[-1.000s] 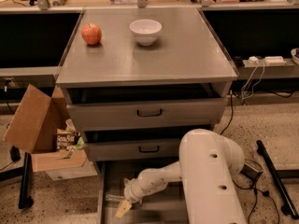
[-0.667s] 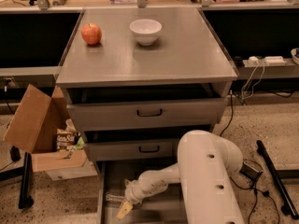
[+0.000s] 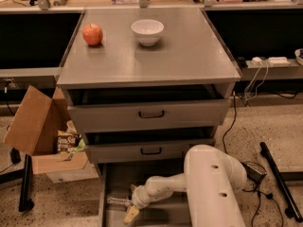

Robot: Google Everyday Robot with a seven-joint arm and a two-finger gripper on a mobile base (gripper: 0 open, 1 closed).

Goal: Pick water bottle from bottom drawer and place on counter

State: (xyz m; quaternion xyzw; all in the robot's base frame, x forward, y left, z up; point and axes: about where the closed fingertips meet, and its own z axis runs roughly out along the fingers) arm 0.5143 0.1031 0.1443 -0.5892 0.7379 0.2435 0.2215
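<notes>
The bottom drawer (image 3: 111,183) is pulled out at floor level under the cabinet. The water bottle (image 3: 116,201) lies on its side on the drawer floor near the left wall, small and clear. My gripper (image 3: 131,202) reaches down into the drawer from the right, at the bottle's right end and touching or nearly touching it. The white arm (image 3: 213,183) covers the right part of the drawer. The counter (image 3: 189,51) is the flat grey top of the cabinet, above and behind the gripper.
A red apple (image 3: 93,34) stands on the counter's back left and a white bowl at its back middle. Two grey drawers with black handles (image 3: 151,113) stand partly open above the bottom drawer. A cardboard box (image 3: 40,131) stands left of the cabinet. Cables and a black bar (image 3: 279,183) lie on the floor at right.
The gripper stays at the bottle in the bottom drawer. The arm has shifted only slightly. The bottle has not visibly moved.
</notes>
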